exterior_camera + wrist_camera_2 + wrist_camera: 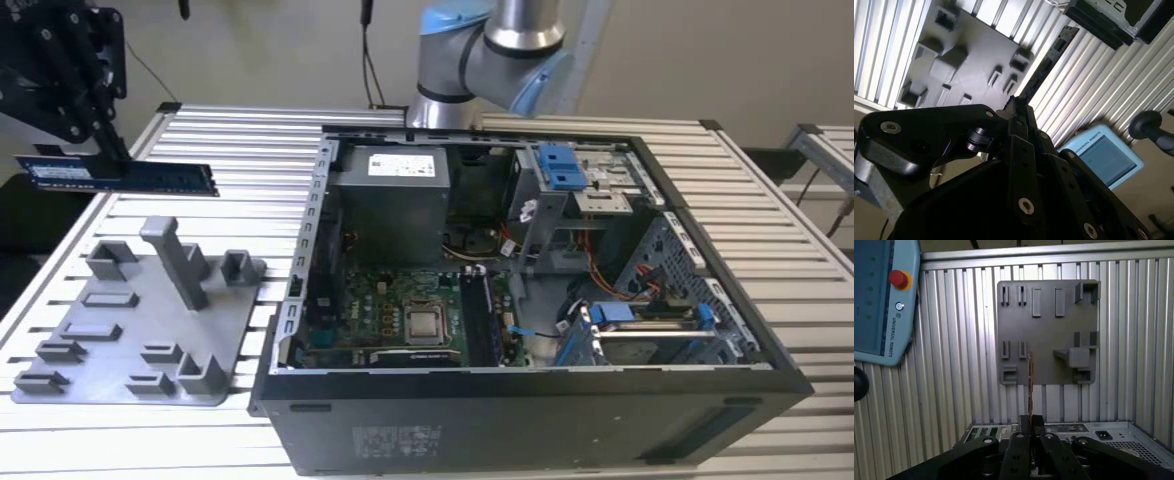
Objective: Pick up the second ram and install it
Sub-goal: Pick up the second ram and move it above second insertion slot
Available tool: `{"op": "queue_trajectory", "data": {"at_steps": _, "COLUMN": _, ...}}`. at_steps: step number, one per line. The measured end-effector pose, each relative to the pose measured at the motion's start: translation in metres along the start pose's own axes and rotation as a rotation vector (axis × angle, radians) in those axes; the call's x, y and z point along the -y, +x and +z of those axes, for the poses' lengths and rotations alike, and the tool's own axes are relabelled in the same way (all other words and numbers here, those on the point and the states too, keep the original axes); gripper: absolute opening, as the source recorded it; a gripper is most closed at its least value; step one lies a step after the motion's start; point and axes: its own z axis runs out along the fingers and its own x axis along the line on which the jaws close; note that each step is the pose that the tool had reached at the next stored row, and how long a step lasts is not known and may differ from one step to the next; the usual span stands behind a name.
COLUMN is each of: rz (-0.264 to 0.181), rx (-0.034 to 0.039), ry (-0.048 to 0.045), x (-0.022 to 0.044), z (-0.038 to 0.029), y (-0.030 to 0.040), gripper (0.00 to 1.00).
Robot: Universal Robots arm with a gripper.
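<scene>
Ribbed aluminium tabletop (254,140) carries an open black computer case (534,410) with a green motherboard (387,320) inside, and a grey plastic fixture plate (134,340) lies beside the case on the exterior view's left. Above that plate hangs the black gripper (118,158), jaws pinching the thin dark blue memory stick (147,177). The stick is held roughly level in the air, clear of the plate and apart from the case.

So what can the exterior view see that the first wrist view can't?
Exterior view: the inside of the computer case, with its green motherboard, and the robot arm. First wrist view: the blue teach pendant with its red button. Both: the gripper shut on the second ram, and the grey fixture plate.
</scene>
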Motion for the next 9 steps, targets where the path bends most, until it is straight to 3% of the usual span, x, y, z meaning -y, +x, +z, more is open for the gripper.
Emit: {"op": "queue_trajectory", "data": {"at_steps": 9, "rz": 0.000, "rx": 0.0001, "ry": 0.0001, "x": 0.0156, "z": 0.0005, "y": -0.0009, "gripper": 0.14}}
